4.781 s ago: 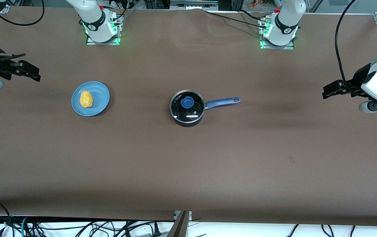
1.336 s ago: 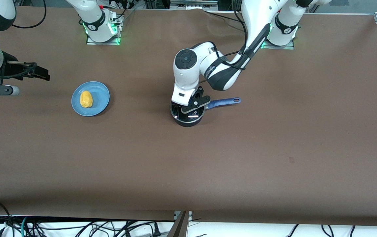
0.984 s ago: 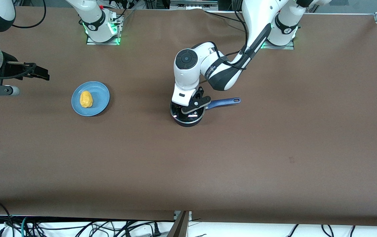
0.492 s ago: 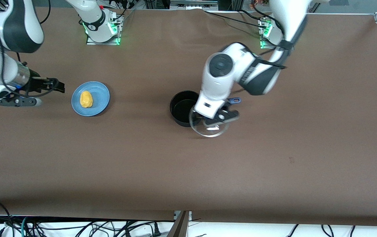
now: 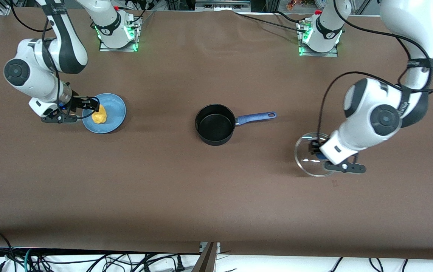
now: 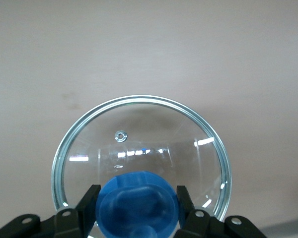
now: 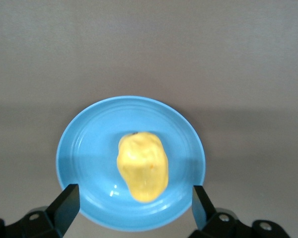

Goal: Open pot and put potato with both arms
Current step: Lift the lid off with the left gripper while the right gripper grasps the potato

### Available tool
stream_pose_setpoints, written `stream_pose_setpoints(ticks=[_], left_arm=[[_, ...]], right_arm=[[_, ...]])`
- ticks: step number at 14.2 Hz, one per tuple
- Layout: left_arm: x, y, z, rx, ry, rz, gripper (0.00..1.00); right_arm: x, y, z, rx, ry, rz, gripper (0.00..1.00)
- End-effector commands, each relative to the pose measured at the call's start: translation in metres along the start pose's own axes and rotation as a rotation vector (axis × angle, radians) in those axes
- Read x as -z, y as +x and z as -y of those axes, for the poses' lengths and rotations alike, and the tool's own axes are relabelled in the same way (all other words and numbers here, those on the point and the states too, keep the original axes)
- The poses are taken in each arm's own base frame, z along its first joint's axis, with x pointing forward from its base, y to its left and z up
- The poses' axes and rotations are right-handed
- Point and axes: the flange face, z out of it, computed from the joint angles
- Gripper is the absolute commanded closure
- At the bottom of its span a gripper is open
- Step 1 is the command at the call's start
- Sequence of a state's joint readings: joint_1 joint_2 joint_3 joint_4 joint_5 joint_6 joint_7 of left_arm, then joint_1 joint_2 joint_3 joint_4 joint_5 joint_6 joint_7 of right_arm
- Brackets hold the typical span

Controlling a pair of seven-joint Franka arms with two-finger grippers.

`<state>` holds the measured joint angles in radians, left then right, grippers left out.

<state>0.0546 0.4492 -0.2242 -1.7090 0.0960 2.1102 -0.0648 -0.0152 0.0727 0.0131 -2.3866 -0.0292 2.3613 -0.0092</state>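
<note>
Nearest the front camera, toward the left arm's end of the table (image 5: 216, 196), the left gripper (image 5: 316, 148) holds a glass lid (image 5: 309, 160) by its blue knob (image 6: 137, 199). The fingers (image 6: 87, 204) are clamped on either side of the knob. The lid is clear with a silvery rim and a small vent hole; it hangs well above the brown table surface, not touching it. It is well apart from the pot.

Farther back, at mid-table, the pot (image 5: 215, 124) stands upright and uncovered, its black interior showing. Its blue handle (image 5: 256, 117) points toward the left arm's end of the table.

At much the same depth, toward the right arm's end, a blue plate (image 5: 115, 113) carries the potato (image 5: 99, 114), which lies on the plate, offset toward the gripper's side. The right gripper (image 5: 94, 106) is over the plate's edge at the potato. Its fingers (image 7: 64, 206) are spread wide, one on each side of the potato and clear of it in the right wrist view; nothing is held.

The two arm bases stand farthest back.
</note>
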Motion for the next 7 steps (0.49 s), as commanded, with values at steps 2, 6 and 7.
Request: stream_pose_setpoints(ticks=[2, 6, 7], left_arm=[[-0.046, -0.037, 0.048, -0.087, 0.001, -0.028, 0.5], [-0.088, -0.06, 0.095, -0.107, 0.027, -0.074, 0.52], [-0.097, -0.062, 0.104, -0.118, 0.031, -0.068, 0.51]], right_arm=[[-0.059, -0.011, 0.002, 0.035, 0.002, -0.067, 0.0], [-0.084, -0.015, 0.003, 0.064, 0.004, -0.056, 0.19], [-0.084, -0.015, 0.002, 0.062, 0.004, -0.054, 0.4]])
